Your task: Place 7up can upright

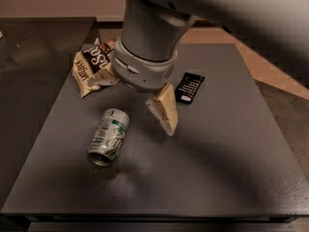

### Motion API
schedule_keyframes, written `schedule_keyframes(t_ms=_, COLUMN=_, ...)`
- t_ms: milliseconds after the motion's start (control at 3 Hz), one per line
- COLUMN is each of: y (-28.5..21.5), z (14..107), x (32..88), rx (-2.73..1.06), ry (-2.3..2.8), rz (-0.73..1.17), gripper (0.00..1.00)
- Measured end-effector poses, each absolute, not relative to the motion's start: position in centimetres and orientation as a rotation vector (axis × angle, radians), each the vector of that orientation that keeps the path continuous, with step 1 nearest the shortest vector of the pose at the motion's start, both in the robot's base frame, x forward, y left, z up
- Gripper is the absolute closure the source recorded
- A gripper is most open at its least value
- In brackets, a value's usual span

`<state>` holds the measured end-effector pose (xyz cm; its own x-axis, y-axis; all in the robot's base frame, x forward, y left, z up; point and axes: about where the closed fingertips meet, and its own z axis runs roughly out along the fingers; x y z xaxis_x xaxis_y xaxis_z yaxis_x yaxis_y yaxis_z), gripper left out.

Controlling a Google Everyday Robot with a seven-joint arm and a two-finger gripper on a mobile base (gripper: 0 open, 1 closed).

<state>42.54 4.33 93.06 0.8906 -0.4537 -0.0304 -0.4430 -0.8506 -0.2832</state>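
As 7up can [109, 137] lies toppled, claw [167, 125] hangs beside.

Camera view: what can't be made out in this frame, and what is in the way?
The snack bag: right part hidden behind the arm.
The 7up can: lying on its side, far end turned away; print too small to read.
The black wrapper: print too small to read.
The arm: upper part blurred and cut off by the top edge.
The gripper: hangs right of the can, apart from it; its base is hidden behind the arm.

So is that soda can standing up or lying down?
Lying down: the 7up can rests on its side on the table, one round end toward the camera. The gripper hangs beside it, apart.
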Motion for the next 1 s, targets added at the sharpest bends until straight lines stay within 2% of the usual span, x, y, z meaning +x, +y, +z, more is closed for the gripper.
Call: schedule_keyframes(t_ms=1000, y=8.4, z=89.2, x=41.5, rx=-2.994, ry=0.399, rz=0.008, gripper=0.0)
